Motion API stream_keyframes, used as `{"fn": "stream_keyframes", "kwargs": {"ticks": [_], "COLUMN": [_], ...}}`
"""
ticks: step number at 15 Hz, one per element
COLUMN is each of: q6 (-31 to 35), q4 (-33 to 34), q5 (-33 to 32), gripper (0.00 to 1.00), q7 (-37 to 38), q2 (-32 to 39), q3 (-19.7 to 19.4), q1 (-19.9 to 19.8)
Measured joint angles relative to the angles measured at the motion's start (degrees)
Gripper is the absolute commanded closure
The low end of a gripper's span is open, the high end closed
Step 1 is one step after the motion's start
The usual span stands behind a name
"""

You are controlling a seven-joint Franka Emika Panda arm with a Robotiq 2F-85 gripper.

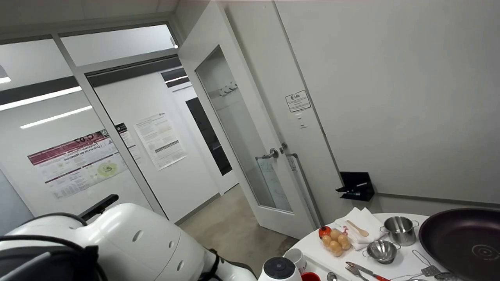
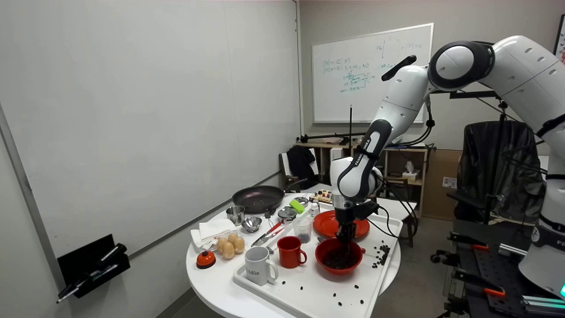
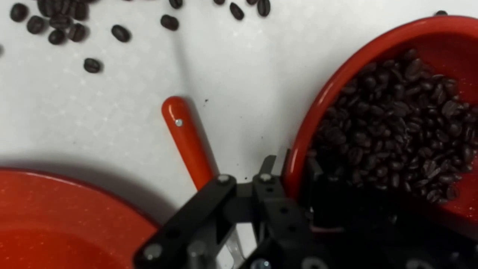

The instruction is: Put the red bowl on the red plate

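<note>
Wrist view: the tool [image 3: 299, 166] is clamped on the rim of the bowl [image 3: 328, 96], one finger inside; a red handle [image 3: 189, 145] lies between bowl and plate [image 3: 56, 209]. In an exterior view the bowl, holding beans [image 2: 338, 259], sits on the tray [image 2: 318, 298], a red mug [image 2: 289, 252] beside it.

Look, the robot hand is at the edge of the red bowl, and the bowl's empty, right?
Not empty: the wrist view shows dark beans in the red bowl. The hand is indeed at its edge.
</note>
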Motion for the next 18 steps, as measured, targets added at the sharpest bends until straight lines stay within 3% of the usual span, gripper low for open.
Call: {"fn": "stream_keyframes", "kwargs": {"ticks": [6, 18], "q6": [-0.02, -0.33], "q4": [0.00, 0.03], "q5": [2.11, 2.74], "gripper": [0.94, 0.95], "q7": [-1.88, -2.62], "q2": [0.01, -2.69], "q3": [1.00, 1.10], "q1": [-3.30, -4.36]}}
